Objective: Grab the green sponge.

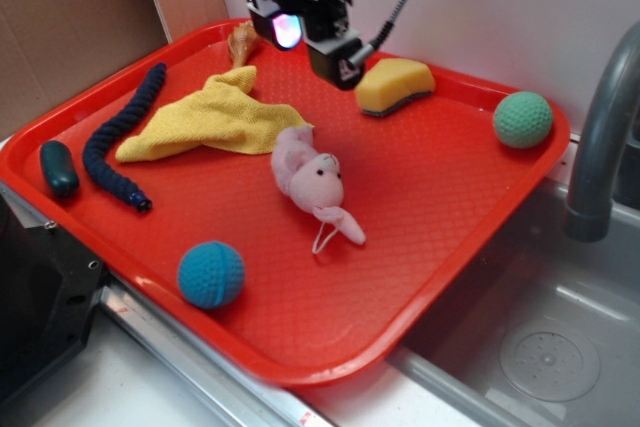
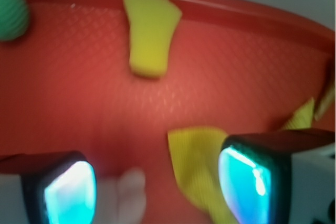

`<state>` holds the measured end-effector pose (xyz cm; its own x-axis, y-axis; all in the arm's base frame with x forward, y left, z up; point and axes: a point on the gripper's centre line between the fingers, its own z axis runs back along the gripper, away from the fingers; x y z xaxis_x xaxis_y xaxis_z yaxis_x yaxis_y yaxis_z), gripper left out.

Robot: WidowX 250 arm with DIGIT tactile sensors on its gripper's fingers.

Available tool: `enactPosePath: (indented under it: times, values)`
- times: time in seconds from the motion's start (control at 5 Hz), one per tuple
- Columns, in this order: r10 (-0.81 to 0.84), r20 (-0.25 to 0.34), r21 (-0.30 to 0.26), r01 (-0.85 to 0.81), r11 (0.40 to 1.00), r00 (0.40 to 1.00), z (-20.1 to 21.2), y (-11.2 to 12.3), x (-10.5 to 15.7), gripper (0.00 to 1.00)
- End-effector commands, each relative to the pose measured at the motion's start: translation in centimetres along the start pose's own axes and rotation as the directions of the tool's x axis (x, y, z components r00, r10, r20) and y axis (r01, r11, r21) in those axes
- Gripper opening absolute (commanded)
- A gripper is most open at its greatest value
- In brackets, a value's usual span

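Exterior view: the green sponge (image 1: 395,85) lies at the red tray's (image 1: 420,217) far side, just right of the raised gripper (image 1: 305,32). Wrist view: the jaws stand wide apart, empty; the sponge (image 2: 150,32) lies ahead.

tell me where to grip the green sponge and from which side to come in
Grip the green sponge across its narrow pinched waist, coming straight down from above. It lies flat on the red tray, yellow foam up, with clear tray on both long sides. The gripper is open, short of it, likely wide enough to straddle the waist.
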<state>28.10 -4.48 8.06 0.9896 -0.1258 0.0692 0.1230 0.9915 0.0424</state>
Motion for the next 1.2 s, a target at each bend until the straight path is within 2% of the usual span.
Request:
enactPosePath:
  times: [0.0,0.4,0.6,0.8,1.0]
  values:
    - [-0.026,0.112,0.013,0.024,1.0,0.993,-1.1,-0.3,3.8,1.0]
    - [-0.098,0.145,-0.054,0.106,0.993,0.985,-2.5,-1.1,6.1,1.0]
    - [-0.128,0.116,-0.06,0.136,0.989,0.985,-4.2,-1.3,6.7,1.0]
    - [-0.117,0.119,-0.04,0.122,0.992,0.986,-5.0,-1.0,6.7,0.0]
    - [-0.099,0.119,-0.031,0.104,0.994,0.988,-5.2,-0.4,6.3,0.0]
